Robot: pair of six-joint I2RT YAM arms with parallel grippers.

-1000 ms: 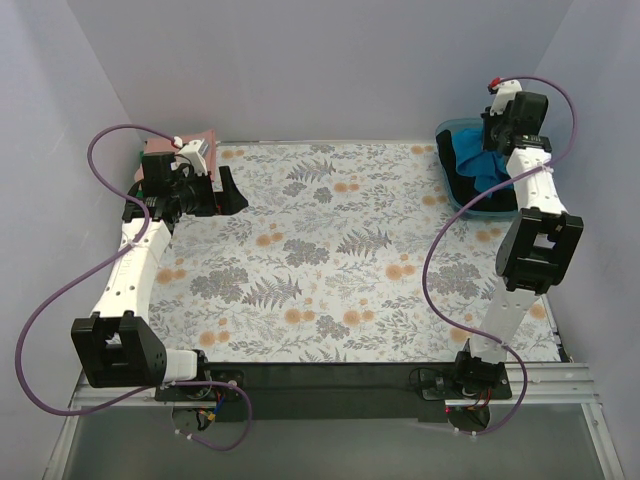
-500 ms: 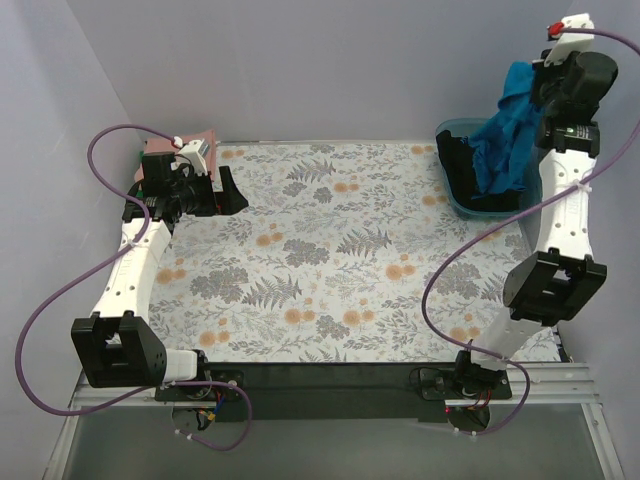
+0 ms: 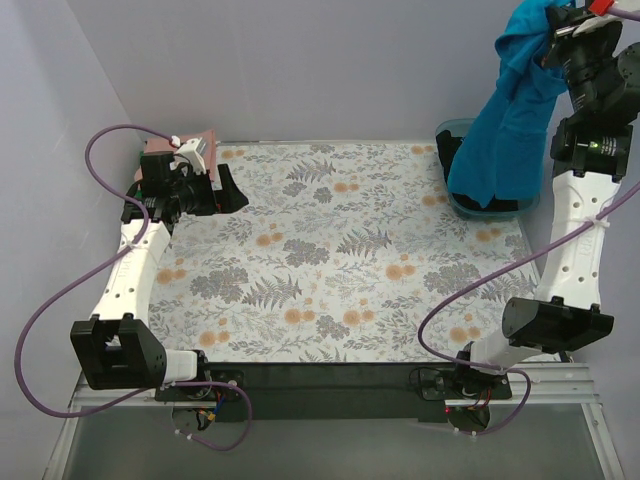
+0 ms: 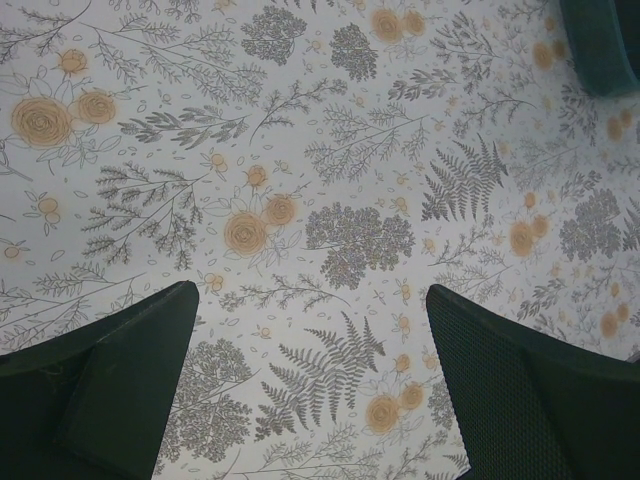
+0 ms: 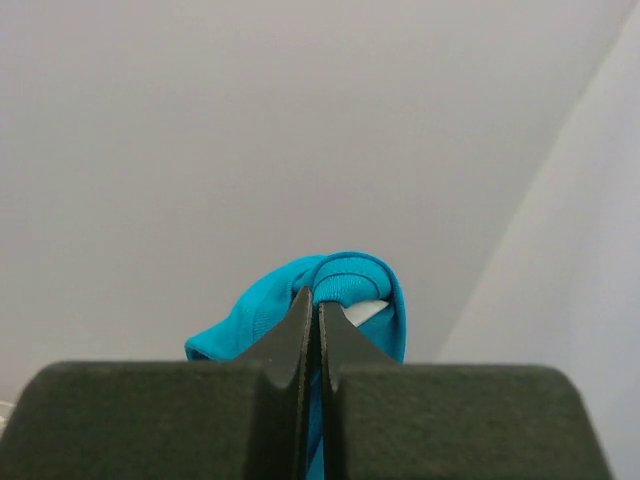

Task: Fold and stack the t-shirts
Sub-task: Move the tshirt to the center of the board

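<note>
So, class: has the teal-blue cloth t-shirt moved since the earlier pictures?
Yes. The teal-blue cloth t-shirt has risen upward from the translucent blue plastic tub, lifted by the right gripper.

right wrist view: most of the plain teal-blue cloth t-shirt (image 5: 345,272) sits hidden behind the right gripper (image 5: 318,305). small white patch (image 5: 366,312) in the fold, can't tell what.
top view, upper right corner: that gripper and the shirt's top are clipped by the frame edge. the hanging shirt covers most of the translucent blue plastic tub (image 3: 492,212). dark cloth lump (image 3: 462,168) inside, unidentifiable.
upper left: pinkish folded cloth (image 3: 157,148) mostly behind the left wrist, print unreadable.
left wrist view: left gripper (image 4: 310,295) fingers run off the bottom edge. dark teal corner (image 4: 605,40) cut off at upper right, unclear.
</note>
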